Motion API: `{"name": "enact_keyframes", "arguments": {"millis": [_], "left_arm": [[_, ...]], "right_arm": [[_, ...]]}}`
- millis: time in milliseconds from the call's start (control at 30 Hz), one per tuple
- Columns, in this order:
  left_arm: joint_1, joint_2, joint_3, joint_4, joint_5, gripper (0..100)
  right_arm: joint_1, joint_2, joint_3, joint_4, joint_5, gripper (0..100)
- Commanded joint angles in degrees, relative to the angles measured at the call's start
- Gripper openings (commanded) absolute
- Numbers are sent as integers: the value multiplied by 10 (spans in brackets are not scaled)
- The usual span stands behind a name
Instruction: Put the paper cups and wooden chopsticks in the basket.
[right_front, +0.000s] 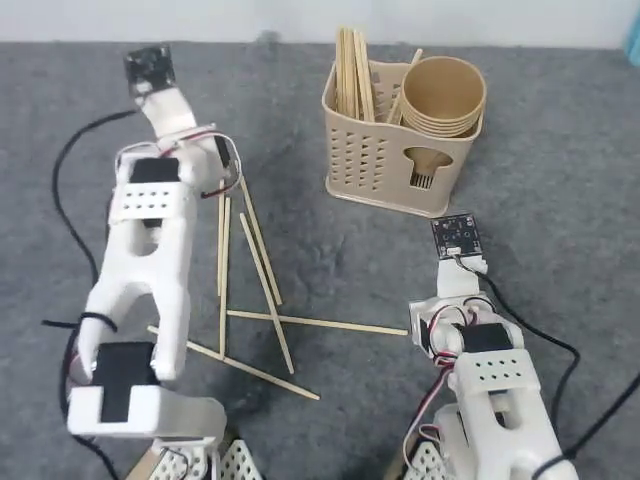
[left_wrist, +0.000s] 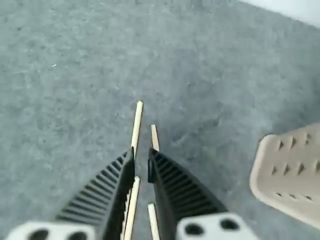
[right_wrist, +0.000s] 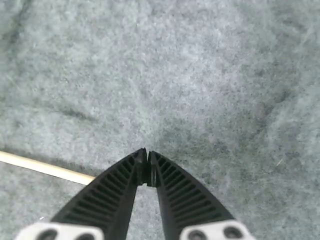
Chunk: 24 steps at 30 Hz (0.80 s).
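Two wooden chopsticks (left_wrist: 137, 120) lie under the left gripper (left_wrist: 141, 152), long axes running toward 6 o'clock. Its jaws seem narrowly apart, the basket (right_front: 380, 160) at 3 o'clock. The right gripper (right_wrist: 147, 152), jaws together, is farther.

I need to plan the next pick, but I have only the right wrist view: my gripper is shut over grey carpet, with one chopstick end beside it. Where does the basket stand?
Observer: In the high view the basket stands ahead of the right arm, toward the far side of the table.
Operator: Are paper cups inside it?
Observer: Yes. The paper cups sit stacked in one end, with upright chopsticks in the other end.
Operator: And where is the left arm?
Observer: The left gripper is right above two loose chopsticks that lie side by side. Other crossed chopsticks lie between the arms.
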Motion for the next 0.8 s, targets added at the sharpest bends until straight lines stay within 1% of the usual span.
{"name": "enact_keyframes", "arguments": {"millis": [0, 200, 333, 533, 633, 767], "left_arm": [[-5, 35, -15, -27, -6, 52], [-6, 189, -129, -25, -6, 52], [-6, 265, -200, -25, -6, 52], [-15, 333, -286, 0, -7, 52], [-31, 372, -332, 14, -7, 52], [-40, 422, -381, 17, -7, 52]], "right_arm": [[6, -17, -5, -5, 7, 8], [5, -17, -5, -5, 7, 8], [6, -17, -5, -5, 7, 8], [5, -15, -5, -7, 7, 8], [5, -15, -5, -7, 7, 8], [5, -16, -5, -7, 7, 8]]}}
